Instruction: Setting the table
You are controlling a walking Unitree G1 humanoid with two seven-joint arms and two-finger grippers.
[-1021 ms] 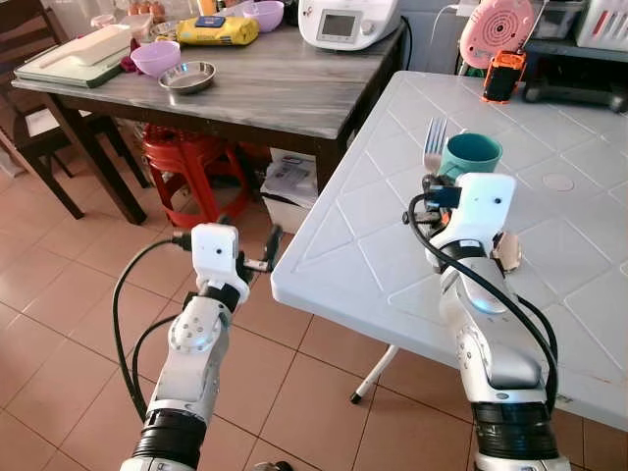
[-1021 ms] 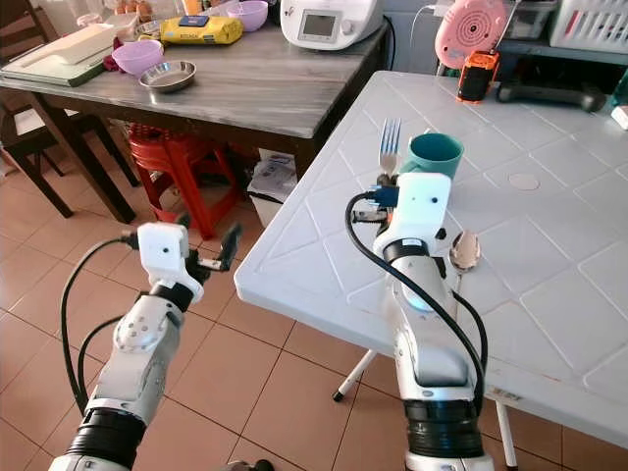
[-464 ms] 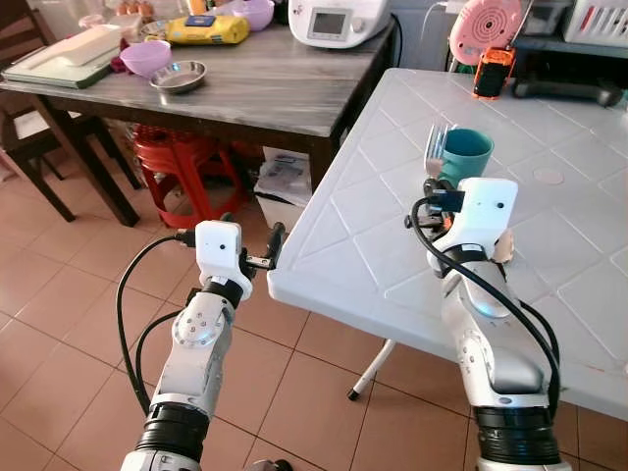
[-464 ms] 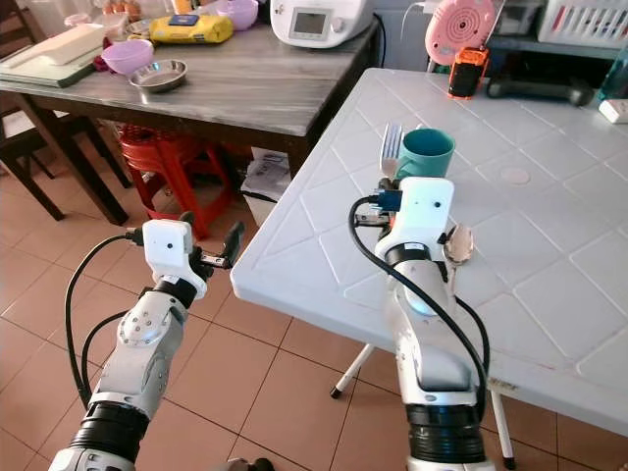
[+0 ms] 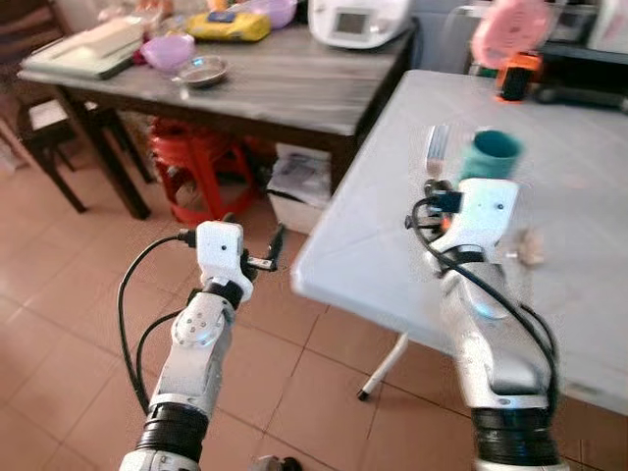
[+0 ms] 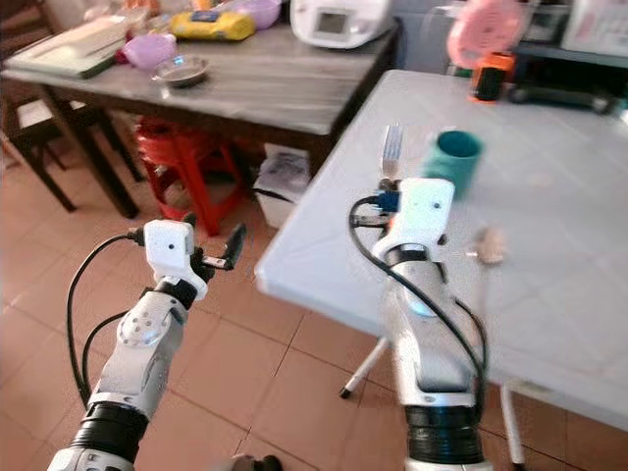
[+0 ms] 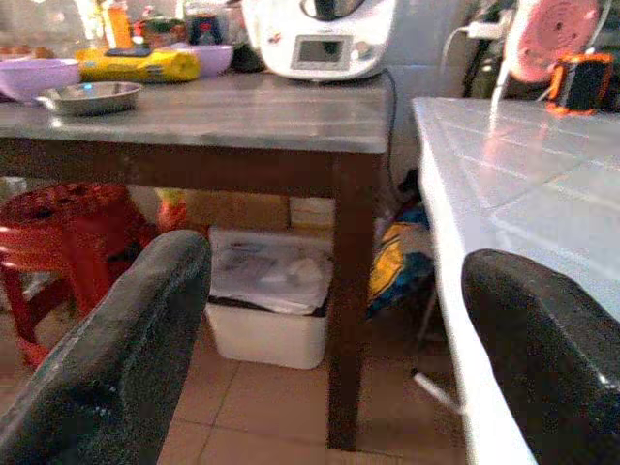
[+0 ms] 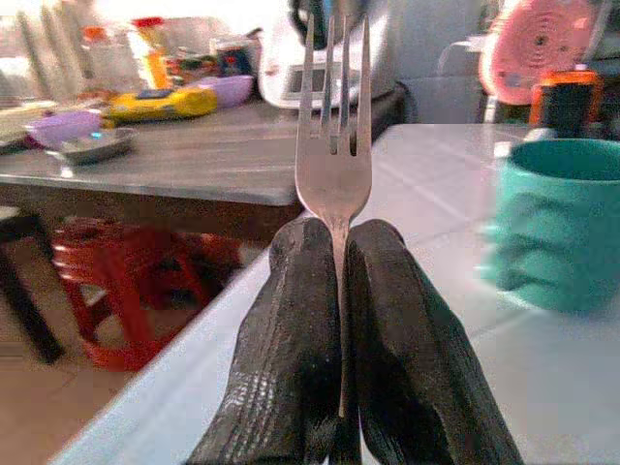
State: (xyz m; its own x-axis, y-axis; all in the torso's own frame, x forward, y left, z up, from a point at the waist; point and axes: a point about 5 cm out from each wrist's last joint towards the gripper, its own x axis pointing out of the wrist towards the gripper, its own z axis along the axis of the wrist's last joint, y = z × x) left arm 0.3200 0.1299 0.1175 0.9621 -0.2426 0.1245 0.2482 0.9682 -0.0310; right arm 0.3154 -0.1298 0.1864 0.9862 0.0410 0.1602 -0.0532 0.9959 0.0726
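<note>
While the right gripper (image 8: 334,320) pinches the fork (image 8: 335,145) upright by its handle, fingers pressed together on it, it hovers over the white table (image 6: 549,255) with the teal mug (image 6: 450,160) at about three o'clock from the tines. A spoon (image 6: 488,244) lies on the table at three o'clock of the wrist. To do this step well, the fork should probably be tilted down flat and lowered close to the tabletop beside the spoon before the fingers part, so it neither drops nor knocks the mug. The left gripper (image 7: 329,320) hangs spread wide and empty off the table's edge. Compared with half a second ago, the whole head view has swung and blurred; the arms look unchanged.
</note>
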